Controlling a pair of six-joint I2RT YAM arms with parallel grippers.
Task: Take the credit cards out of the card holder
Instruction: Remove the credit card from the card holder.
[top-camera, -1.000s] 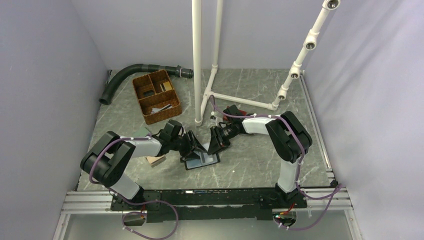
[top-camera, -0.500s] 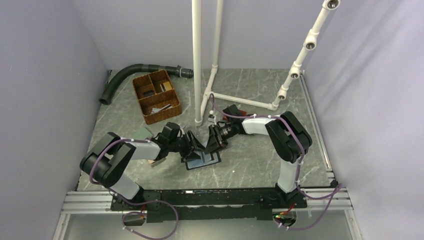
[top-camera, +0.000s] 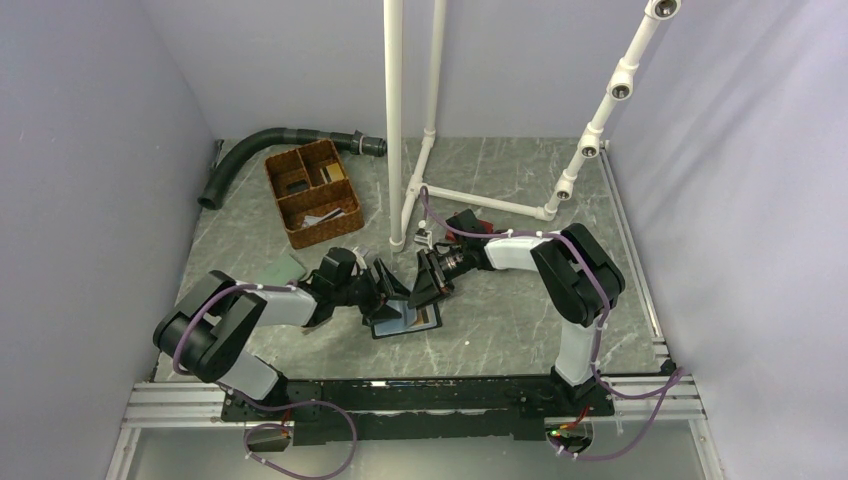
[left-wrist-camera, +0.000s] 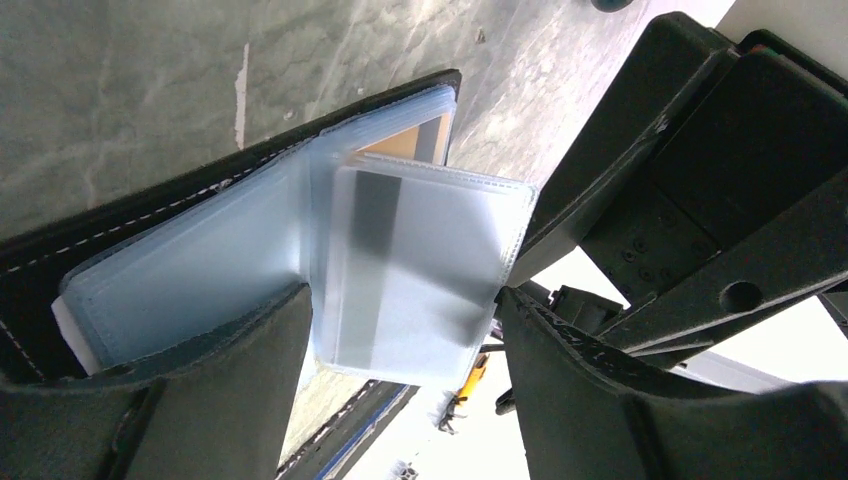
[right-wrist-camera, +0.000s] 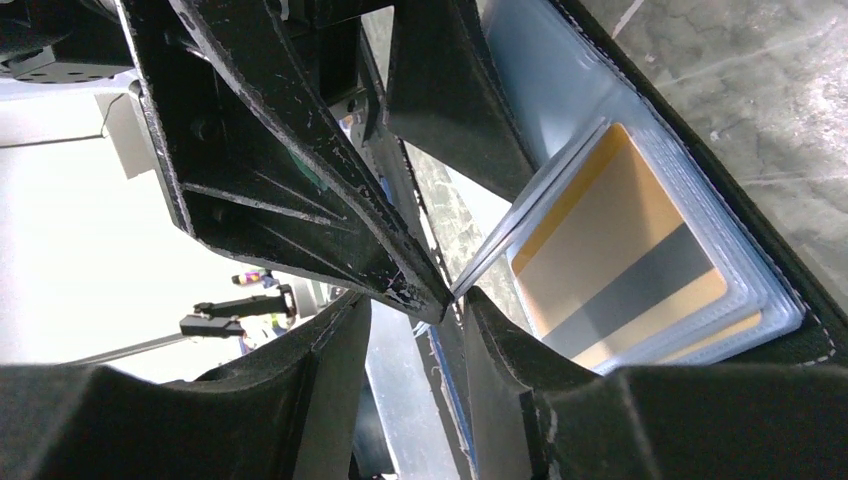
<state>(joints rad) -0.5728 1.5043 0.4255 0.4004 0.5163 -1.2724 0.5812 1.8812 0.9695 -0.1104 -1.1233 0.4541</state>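
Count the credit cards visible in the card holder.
2: an orange-yellow card in a flat-lying sleeve, and a striped card in the lifted sleeve; others may be hidden.

- My top view sits high above and behind the arm bases. It looks down and forward over the whole table (top-camera: 520, 300), with the near edge at the bottom, and is far from everything.
- My left wrist view looks along the left gripper (left-wrist-camera: 400, 300) from very close. The card holder (left-wrist-camera: 180, 270) fills much of it.
- My right wrist view looks along the right gripper (right-wrist-camera: 410, 310), just as close, facing the left one.
- All three views share the card holder, toward the table's near edge. Each wrist view also catches the other gripper's fingers.
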